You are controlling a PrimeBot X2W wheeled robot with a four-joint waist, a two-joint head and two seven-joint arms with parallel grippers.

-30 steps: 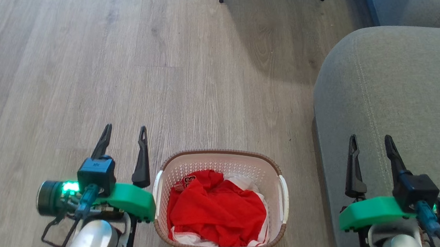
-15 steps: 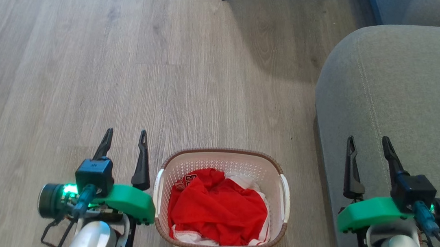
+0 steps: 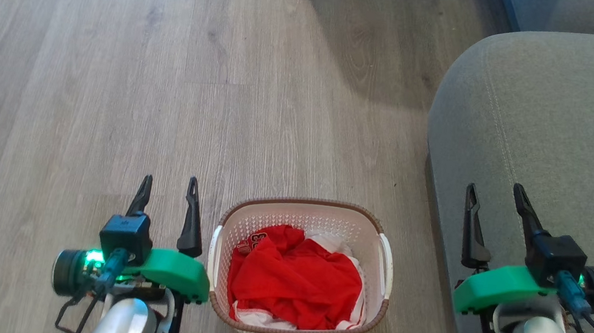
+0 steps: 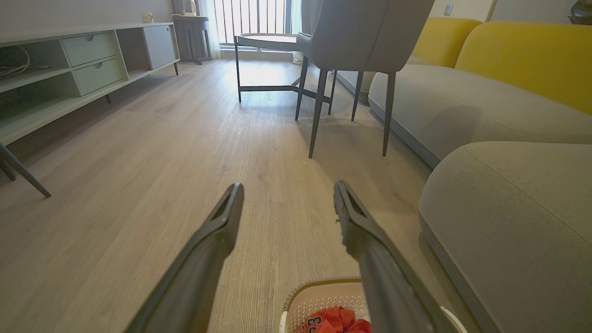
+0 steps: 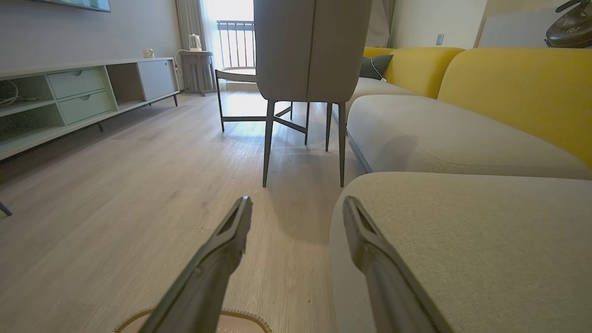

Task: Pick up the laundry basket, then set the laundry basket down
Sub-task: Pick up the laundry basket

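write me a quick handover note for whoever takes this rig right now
Left gripper: open, empty, just left of the laundry basket.
Right gripper: open, empty, over the grey sofa edge, off to the basket's right.
Basket: upright on the wood floor between the arms, red clothing inside.
Done: no grip on it yet.
Left: grasp it, lift, set down.

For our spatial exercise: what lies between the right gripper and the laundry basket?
Head view: bare wooden floor and the grey sofa's edge separate the right gripper from the laundry basket.

Qty: 1 laundry basket (image 3: 301, 202); 2 grippers (left gripper (image 3: 170, 178), right gripper (image 3: 495, 186)); 1 chair (image 5: 310, 51).
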